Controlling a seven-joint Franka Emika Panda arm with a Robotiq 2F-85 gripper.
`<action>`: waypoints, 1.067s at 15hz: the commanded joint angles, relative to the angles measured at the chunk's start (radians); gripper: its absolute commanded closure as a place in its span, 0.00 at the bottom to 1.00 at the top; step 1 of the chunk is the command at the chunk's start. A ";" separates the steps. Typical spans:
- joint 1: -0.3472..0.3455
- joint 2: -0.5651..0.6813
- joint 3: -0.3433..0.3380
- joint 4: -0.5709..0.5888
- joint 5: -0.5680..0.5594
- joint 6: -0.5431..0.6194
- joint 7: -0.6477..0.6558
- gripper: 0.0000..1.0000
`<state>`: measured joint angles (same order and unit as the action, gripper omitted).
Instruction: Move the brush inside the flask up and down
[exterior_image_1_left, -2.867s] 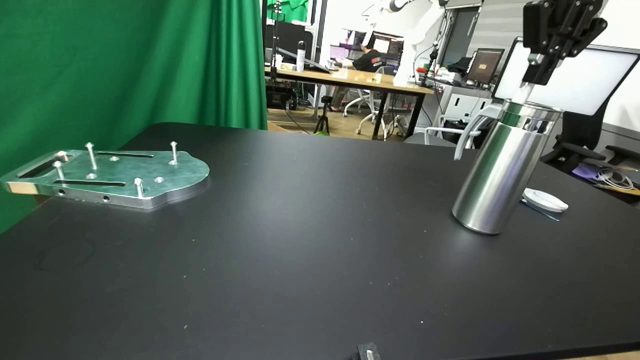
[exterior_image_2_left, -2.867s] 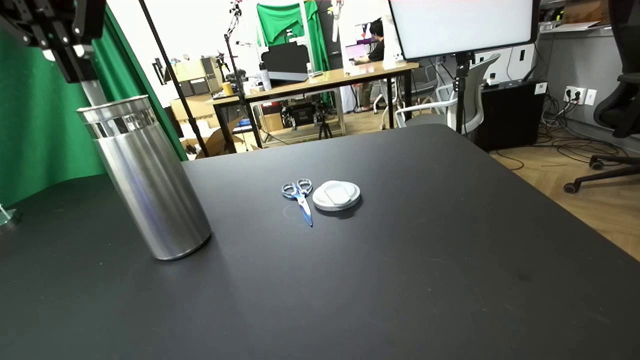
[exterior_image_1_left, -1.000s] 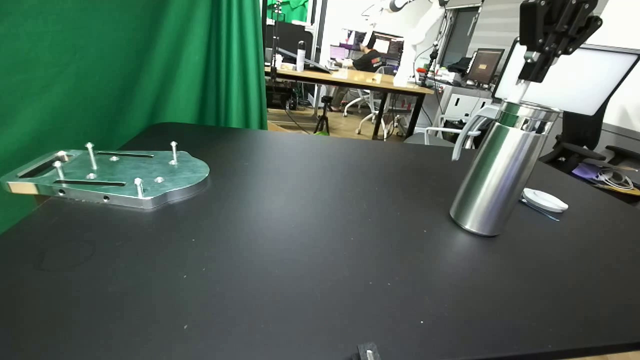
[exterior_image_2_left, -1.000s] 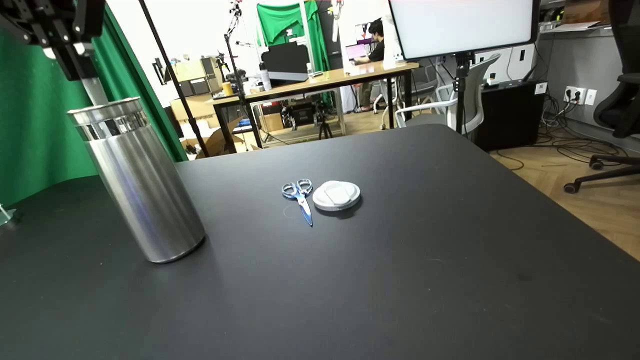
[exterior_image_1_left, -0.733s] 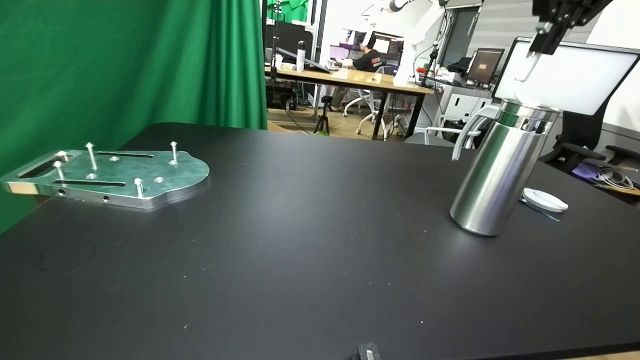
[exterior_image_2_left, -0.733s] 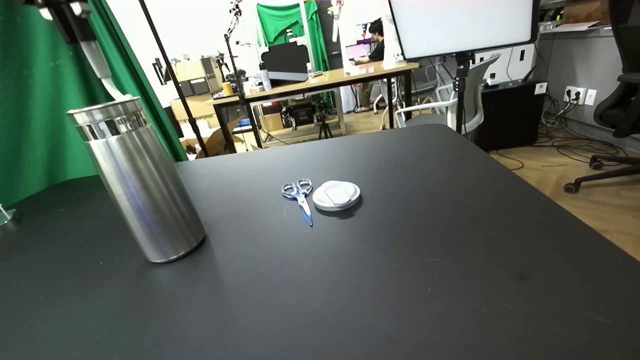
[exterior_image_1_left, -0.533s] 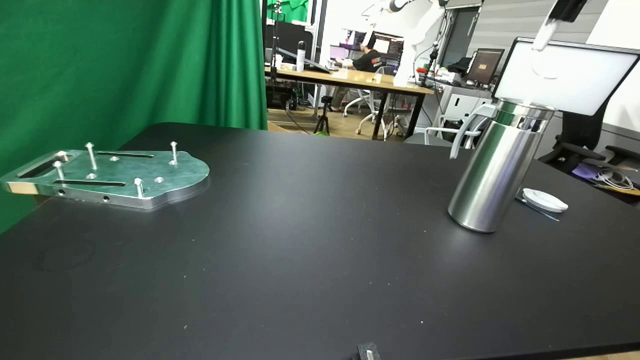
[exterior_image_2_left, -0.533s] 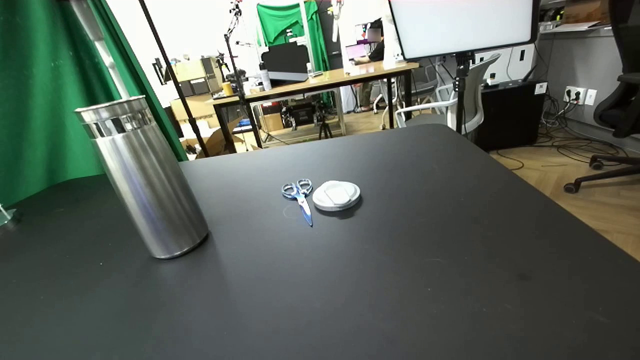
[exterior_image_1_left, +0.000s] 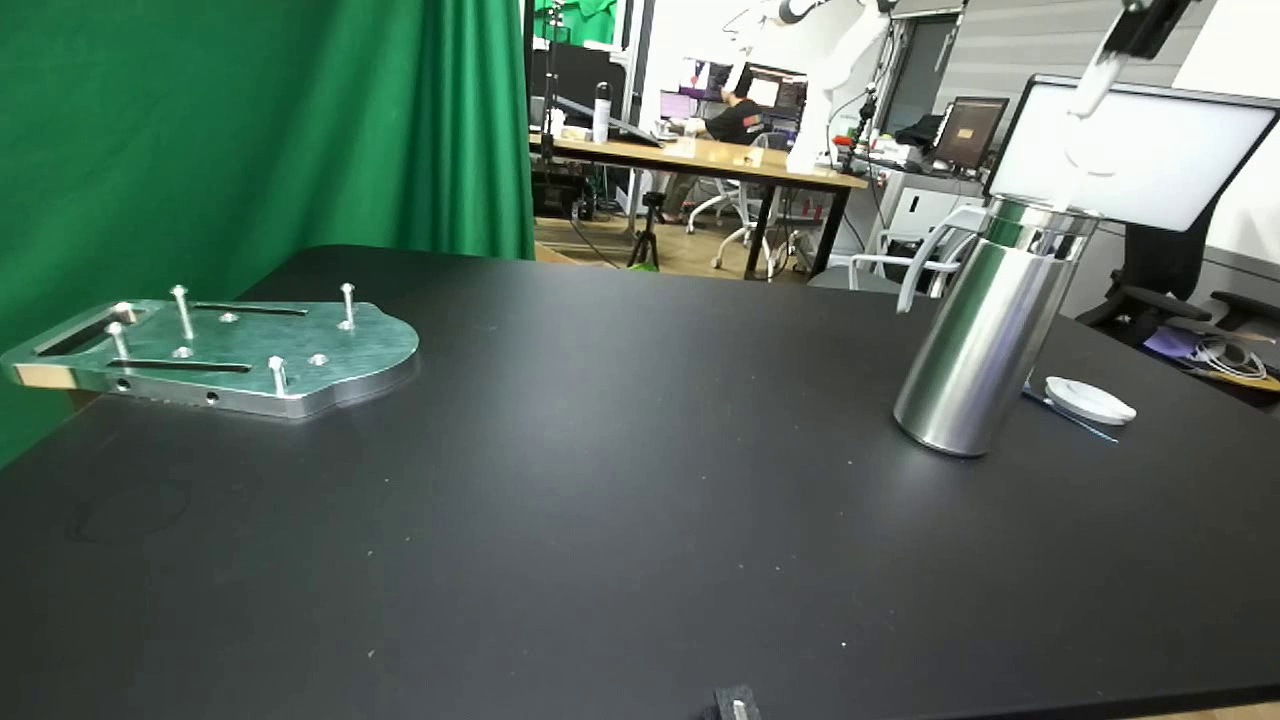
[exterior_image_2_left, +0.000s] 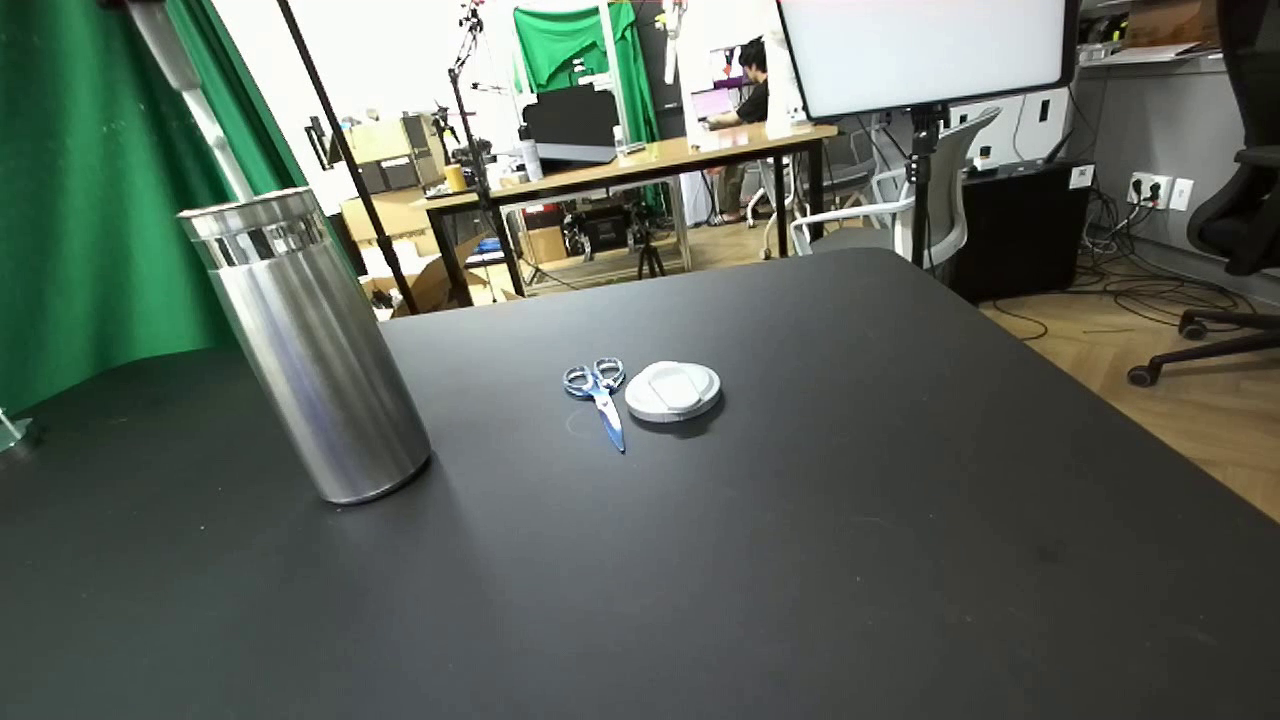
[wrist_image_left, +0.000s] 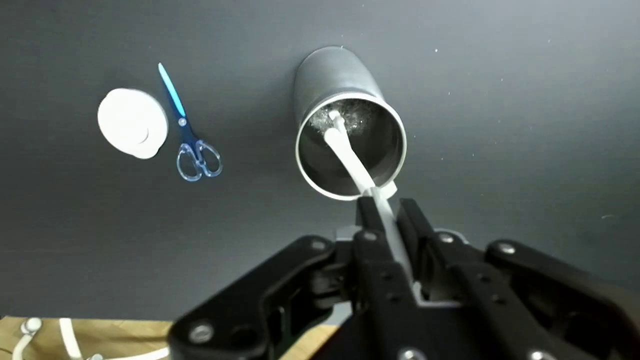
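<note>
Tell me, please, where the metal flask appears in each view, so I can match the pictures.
In an exterior view, the flask stands on the right.
In an exterior view, the flask stands on the left.
In the wrist view, the flask is upper centre, seen from above.
Shared landmark: the white lid, right of the flask in both exterior views, left of it in the wrist view.

Soft glare on flask (exterior_image_1_left: 992, 335), tabletop (exterior_image_1_left: 590, 440)

jaws are basically black all over, chunky links (wrist_image_left: 252, 295) with rounded ends, silver screw heads (wrist_image_left: 201, 332), slim blocky fingertips (wrist_image_left: 369, 215)
</note>
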<state>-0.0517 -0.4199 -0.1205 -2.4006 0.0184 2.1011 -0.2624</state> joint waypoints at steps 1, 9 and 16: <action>0.011 0.059 0.021 -0.064 -0.011 0.054 0.030 0.96; 0.006 0.107 0.030 -0.028 0.003 0.059 0.030 0.96; -0.018 -0.013 -0.016 0.076 0.008 -0.047 0.001 0.96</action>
<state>-0.0639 -0.3767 -0.1171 -2.3679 0.0204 2.1126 -0.2589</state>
